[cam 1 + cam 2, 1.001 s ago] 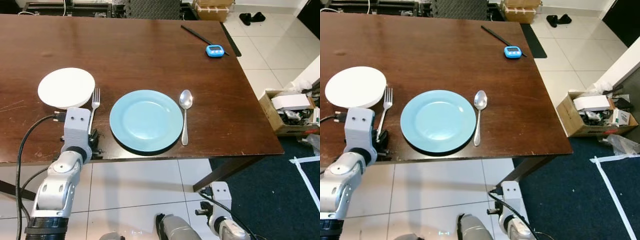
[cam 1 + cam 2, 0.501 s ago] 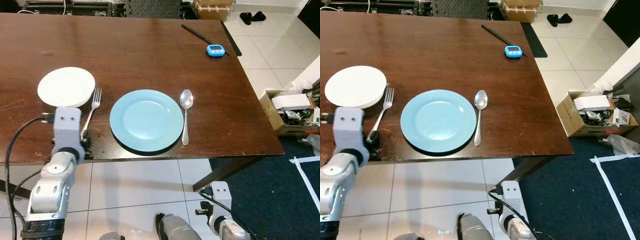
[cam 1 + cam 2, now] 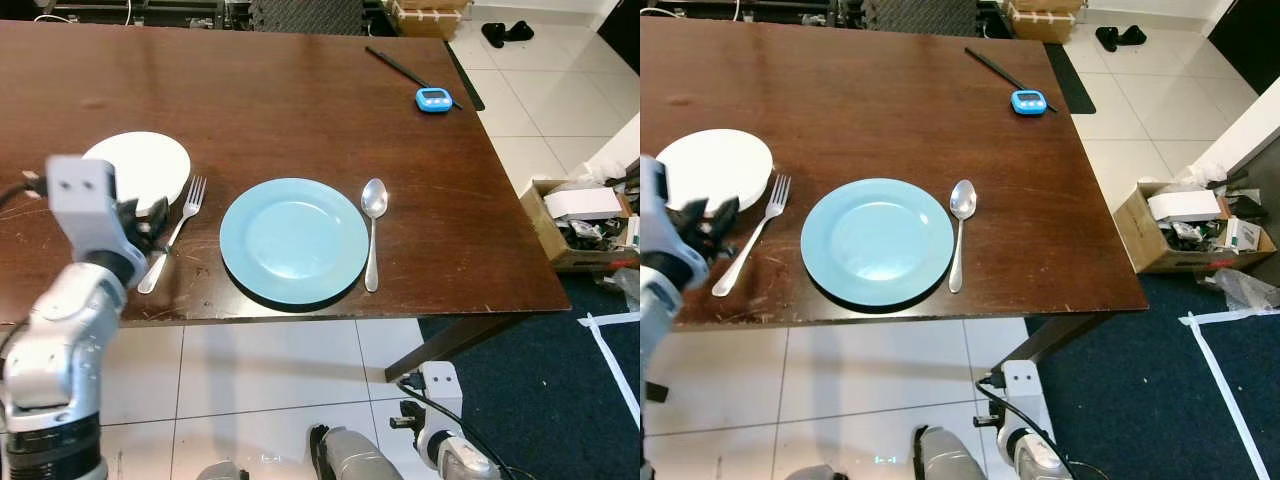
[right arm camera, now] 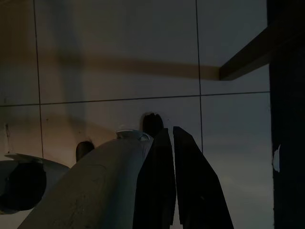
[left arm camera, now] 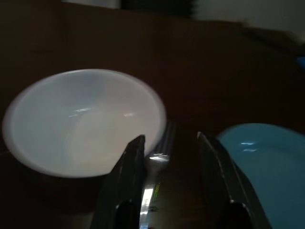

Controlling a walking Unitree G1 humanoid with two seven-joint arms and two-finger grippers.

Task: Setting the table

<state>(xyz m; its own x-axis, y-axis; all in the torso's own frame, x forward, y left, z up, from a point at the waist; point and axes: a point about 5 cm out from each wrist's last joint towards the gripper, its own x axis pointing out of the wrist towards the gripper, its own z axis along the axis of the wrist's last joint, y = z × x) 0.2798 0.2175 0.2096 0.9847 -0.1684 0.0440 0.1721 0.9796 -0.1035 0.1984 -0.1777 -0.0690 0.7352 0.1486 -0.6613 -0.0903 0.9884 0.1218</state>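
Observation:
A light blue plate [image 3: 294, 240] lies near the front edge of the brown table [image 3: 300, 110]. To its right is a spoon [image 3: 372, 230]. To its left a fork [image 3: 175, 235] lies slanted on the wood, tines pointing away from me. A white bowl [image 3: 140, 165] stands just left of the fork. My left gripper [image 3: 150, 222] hovers open over the fork's handle, beside the bowl [image 5: 81, 119]; in the left wrist view the fork [image 5: 157, 157] lies on the table between the spread fingers [image 5: 128, 191]. My right gripper [image 4: 169, 131] hangs shut below the table over floor tiles.
A blue timer [image 3: 433, 99] and a pair of black chopsticks [image 3: 400, 70] sit at the table's far right. On the floor to the right stands a cardboard box [image 3: 575, 225] of clutter. A dark blue carpet [image 3: 540, 400] lies beyond the tiles.
My left arm has risen and swung left, uncovering the fork's handle. The fork now lies more slanted, its handle shifted left. Plate, spoon and bowl have not moved.

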